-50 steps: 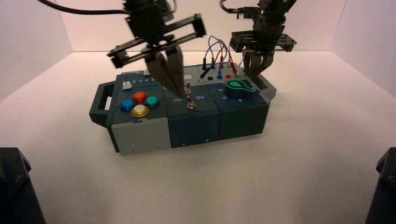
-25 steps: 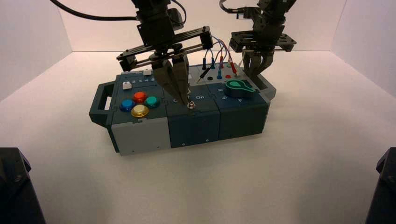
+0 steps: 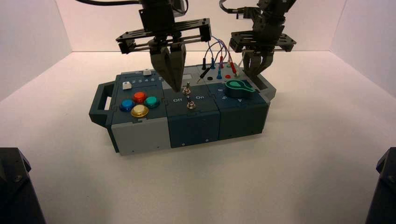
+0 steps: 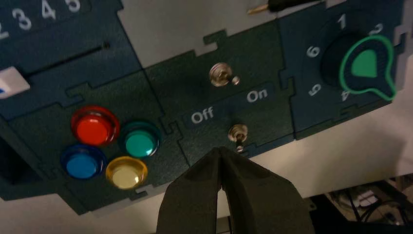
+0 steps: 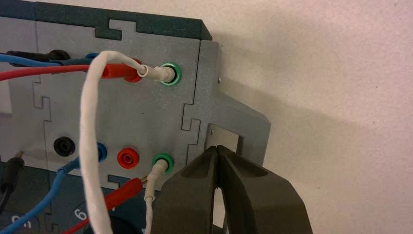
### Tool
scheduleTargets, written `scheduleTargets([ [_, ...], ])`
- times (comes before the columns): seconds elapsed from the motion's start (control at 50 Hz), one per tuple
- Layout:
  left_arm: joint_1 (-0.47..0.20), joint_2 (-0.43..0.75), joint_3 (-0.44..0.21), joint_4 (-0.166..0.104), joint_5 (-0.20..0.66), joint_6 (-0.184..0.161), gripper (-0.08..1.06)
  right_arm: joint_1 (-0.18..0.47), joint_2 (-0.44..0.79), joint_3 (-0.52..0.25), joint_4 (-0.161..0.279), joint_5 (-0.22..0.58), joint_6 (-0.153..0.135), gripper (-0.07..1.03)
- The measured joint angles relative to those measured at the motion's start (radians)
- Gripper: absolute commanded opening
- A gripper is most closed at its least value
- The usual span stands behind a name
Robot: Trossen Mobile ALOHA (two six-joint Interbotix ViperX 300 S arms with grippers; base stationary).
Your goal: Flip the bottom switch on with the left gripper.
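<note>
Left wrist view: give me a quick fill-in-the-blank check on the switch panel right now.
1. The two words printed between the toggles are Off and ____.
2. The left tool has its fingers ____.
3. The button beside the bottom switch nearest the Off label is ____.
4. The right tool hovers over the box's ____ end.

Missing: On; shut; green; right

The black left gripper [image 3: 174, 86] with its long slotted crossbar has lifted off the tiny silver bottom toggle switch [image 3: 191, 105] and drawn back, its crossbar levelling out. Its closed tips now hang above the "Off" lettering [image 3: 178, 100].
</note>
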Motion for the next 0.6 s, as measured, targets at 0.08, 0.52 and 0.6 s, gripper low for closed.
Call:
scheduleTargets([
  [0.08, 0.0, 0.011, -0.005, 0.003, 0.0, 0.0, -0.03, 0.0, 0.002, 0.0, 0.0, 0.0, 0.002, -0.02],
  [0.52, 0.0, 0.067, -0.02, 0.003, -0.002, 0.0, -0.03, 0.002, 0.0, 0.0, 0.0, 0.0, 0.0, -0.02],
  [0.6, 0.0, 0.067, -0.025, 0.003, -0.003, 0.0, -0.03, 0.002, 0.002, 0.0, 0.0, 0.0, 0.0, -0.02],
])
